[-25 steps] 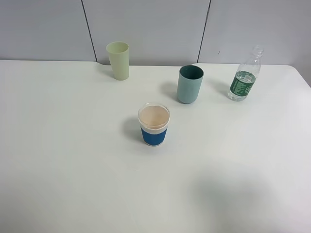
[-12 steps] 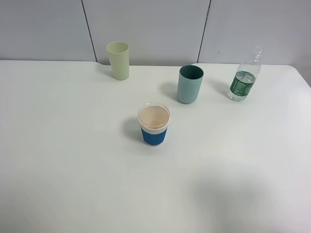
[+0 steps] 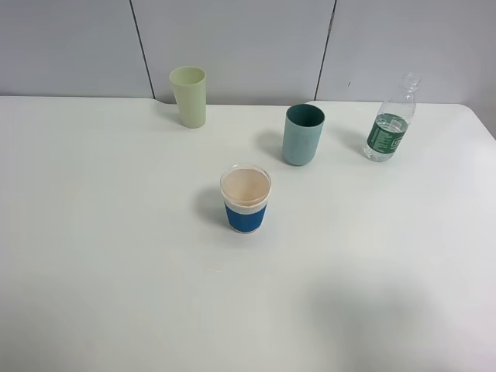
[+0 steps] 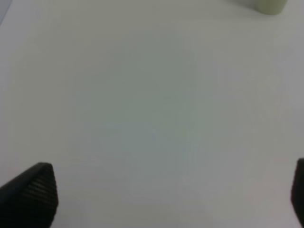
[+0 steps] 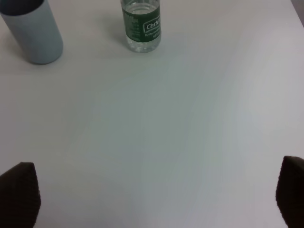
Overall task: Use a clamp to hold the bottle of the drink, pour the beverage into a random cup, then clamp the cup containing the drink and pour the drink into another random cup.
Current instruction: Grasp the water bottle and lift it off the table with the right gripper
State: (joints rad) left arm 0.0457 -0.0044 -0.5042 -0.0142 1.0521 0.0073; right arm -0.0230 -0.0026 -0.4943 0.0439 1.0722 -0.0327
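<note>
Three cups and one bottle (image 3: 390, 124) stand upright on the white table (image 3: 116, 256), all well apart, which leaves you room to close on any one without knocking a neighbour. Take the blue-banded cup (image 3: 246, 199) as the dial's centre in the high view: the teal cup (image 3: 303, 135) sits at 1 o'clock, the pale green cup (image 3: 188, 96) at 11 o'clock, and the bottle farther out at 2 o'clock, near the table's far right corner.

Neither arm shows in the high view. Your right gripper (image 5: 156, 190) is released, jaws spread wide over bare table, and its camera looks toward the bottle (image 5: 141, 26) with the teal cup (image 5: 32, 33) to one side. That makes it the natural arm for the first grasp, as the bottle stands on the right side. Your left gripper (image 4: 166, 194) is likewise spread and grasping nothing, with only the base of the pale green cup (image 4: 270, 5) at the edge of its view.

Nothing looks poured yet, so the bottle pick-up is the step in hand. Whether the bottle is capped I cannot tell; check before you tilt it.
</note>
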